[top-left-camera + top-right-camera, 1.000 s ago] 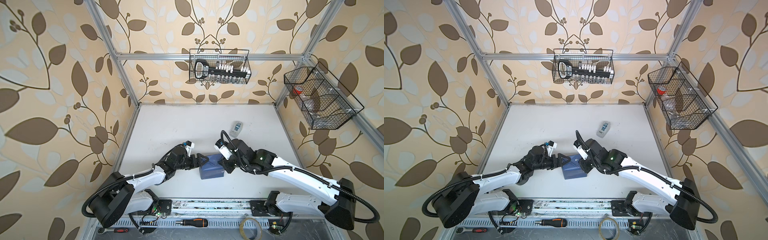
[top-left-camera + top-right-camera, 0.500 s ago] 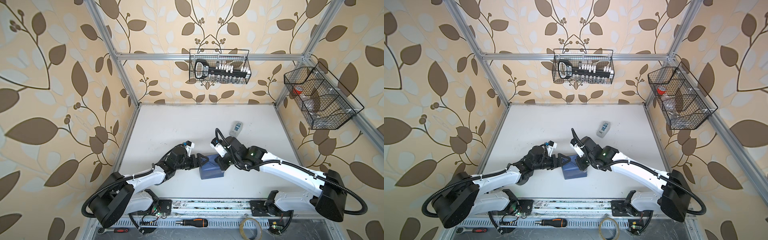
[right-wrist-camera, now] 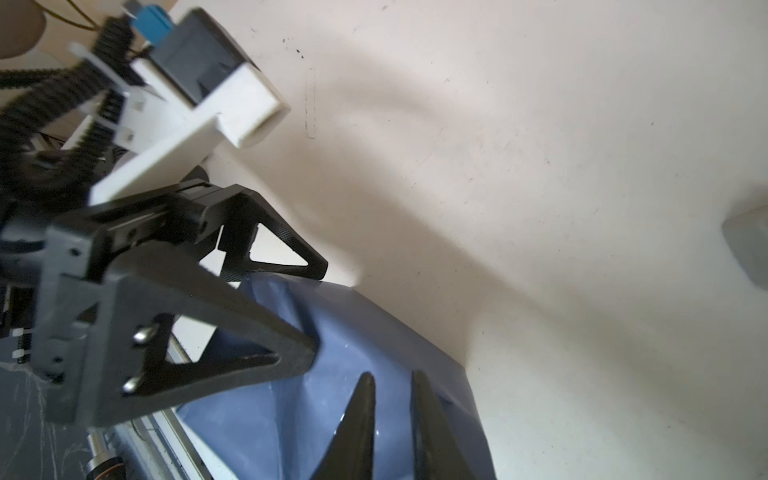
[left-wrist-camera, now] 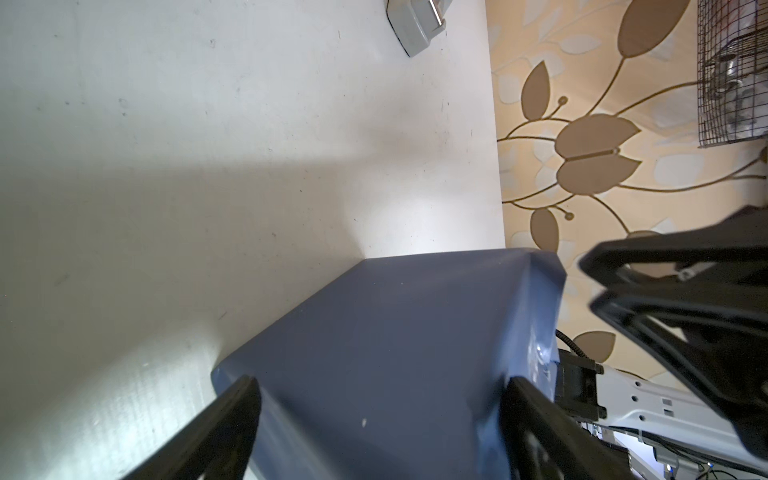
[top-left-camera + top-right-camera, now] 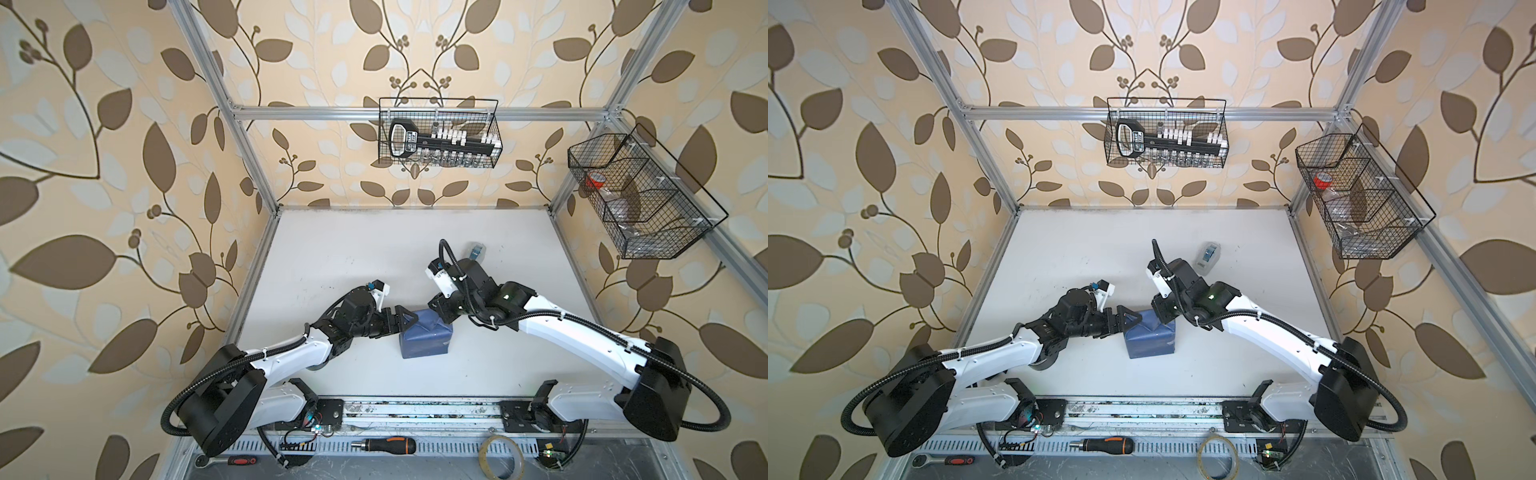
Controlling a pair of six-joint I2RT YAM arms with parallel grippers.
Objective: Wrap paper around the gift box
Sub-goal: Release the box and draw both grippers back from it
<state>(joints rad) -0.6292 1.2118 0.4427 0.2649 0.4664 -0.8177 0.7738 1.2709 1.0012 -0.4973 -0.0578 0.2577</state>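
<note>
Top views both show the white surface [image 5: 353, 249], the gift box hidden inside creased dusky-blue paper [image 5: 424, 343] near its front edge, between both grippers. Black left gripper [image 5: 402, 325], spread wide, straddles the parcel's left end; whether it presses is unclear. Black right gripper [image 3: 392, 376] has drawn back slightly at the parcel's right end, its jaws pressed together a second ago, now parted a crack on nothing: a fold apparently set, wrapping nearly done. Near-square parcel shows no clear long axis, folds uppermost, sitting slightly askew
</note>
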